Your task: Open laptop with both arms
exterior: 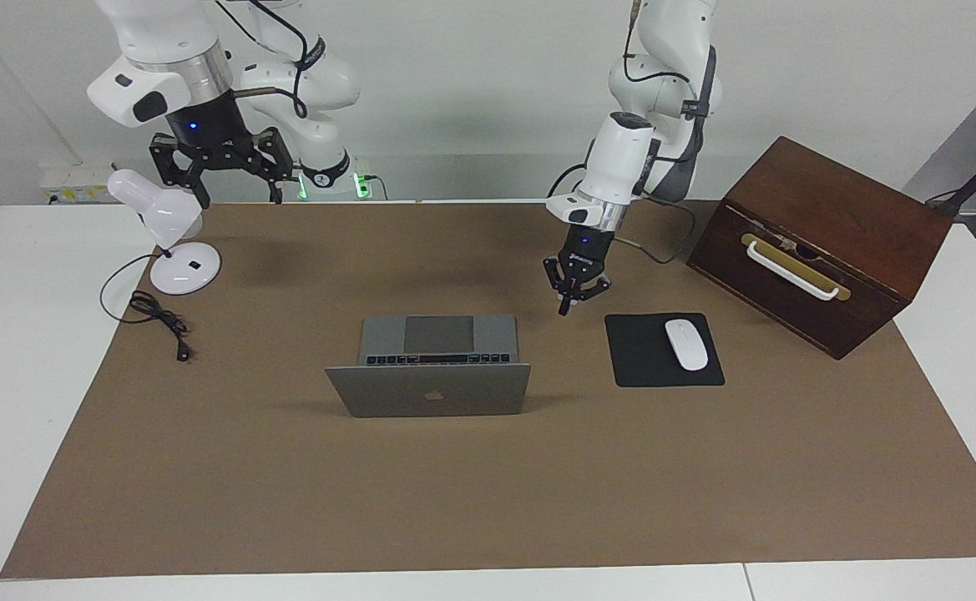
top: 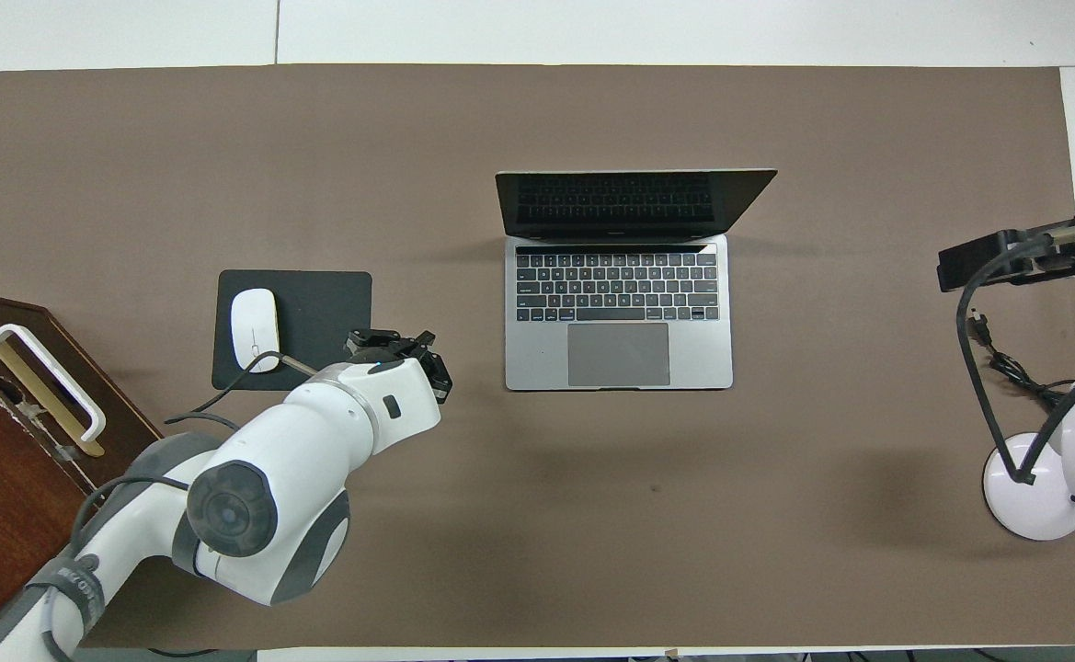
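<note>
One laptop (exterior: 429,380) sits lid-up mid-tabletop (exterior: 471,501), apple logo on the lid; one mouse (exterior: 685,343) on one mouse pad (exterior: 650,363) beside it, toward the left arm's end. Left end effector (exterior: 572,299) hangs low between laptop and pad, fingers pressed together, touching neither; right end effector (exterior: 219,179) raised over one lamp (exterior: 172,238), fingers spread.

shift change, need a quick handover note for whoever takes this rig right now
Left claw: holds nothing, hangs low over the mat between the laptop and the mouse pad, touching neither.
Right claw: open, empty, raised high above the lamp at its own end of the table; this arm is moving.
Laptop: mid-table, lid already up, screen and keyboard facing the robots, deck flat on the mat.
Done: the laptop is open.
Left: as far as I can judge, only pulling the left arm back; check the lid angle suits you.
</note>
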`<state>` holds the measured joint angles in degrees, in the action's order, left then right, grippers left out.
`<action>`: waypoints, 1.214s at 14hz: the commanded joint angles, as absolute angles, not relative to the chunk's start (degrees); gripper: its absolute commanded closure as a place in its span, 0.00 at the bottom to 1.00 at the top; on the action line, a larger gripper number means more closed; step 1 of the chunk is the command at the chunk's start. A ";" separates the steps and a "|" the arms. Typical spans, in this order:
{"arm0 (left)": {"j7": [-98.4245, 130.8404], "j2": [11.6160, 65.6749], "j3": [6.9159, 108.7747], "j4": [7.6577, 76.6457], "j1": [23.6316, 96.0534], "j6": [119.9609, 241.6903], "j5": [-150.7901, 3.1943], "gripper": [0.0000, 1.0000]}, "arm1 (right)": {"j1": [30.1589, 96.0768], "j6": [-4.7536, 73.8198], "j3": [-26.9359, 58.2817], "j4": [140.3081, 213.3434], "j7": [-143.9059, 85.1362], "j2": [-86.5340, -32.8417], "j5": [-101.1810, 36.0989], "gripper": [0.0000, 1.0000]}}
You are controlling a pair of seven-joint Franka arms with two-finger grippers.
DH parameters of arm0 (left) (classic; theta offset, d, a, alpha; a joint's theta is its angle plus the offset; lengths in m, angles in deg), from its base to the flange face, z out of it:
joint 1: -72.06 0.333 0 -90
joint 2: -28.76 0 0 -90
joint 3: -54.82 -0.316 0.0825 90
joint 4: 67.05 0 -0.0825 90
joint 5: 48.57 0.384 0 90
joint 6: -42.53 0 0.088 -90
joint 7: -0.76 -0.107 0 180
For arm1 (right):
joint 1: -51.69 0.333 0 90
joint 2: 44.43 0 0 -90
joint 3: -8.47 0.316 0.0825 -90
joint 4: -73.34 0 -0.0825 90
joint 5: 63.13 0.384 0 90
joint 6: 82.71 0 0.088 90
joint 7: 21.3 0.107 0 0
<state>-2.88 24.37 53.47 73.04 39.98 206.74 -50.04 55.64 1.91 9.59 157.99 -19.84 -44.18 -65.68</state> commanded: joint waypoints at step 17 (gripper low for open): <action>-3.10 20.84 53.85 39.68 68.97 153.57 -49.72 0.00 | 46.95 4.74 9.53 164.92 -21.39 -41.97 -61.20 0.00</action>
<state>-3.10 18.83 53.15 44.64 67.08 158.89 -49.95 47.72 5.04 9.39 163.33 -22.42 -43.43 -63.01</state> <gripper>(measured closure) 0.000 0.000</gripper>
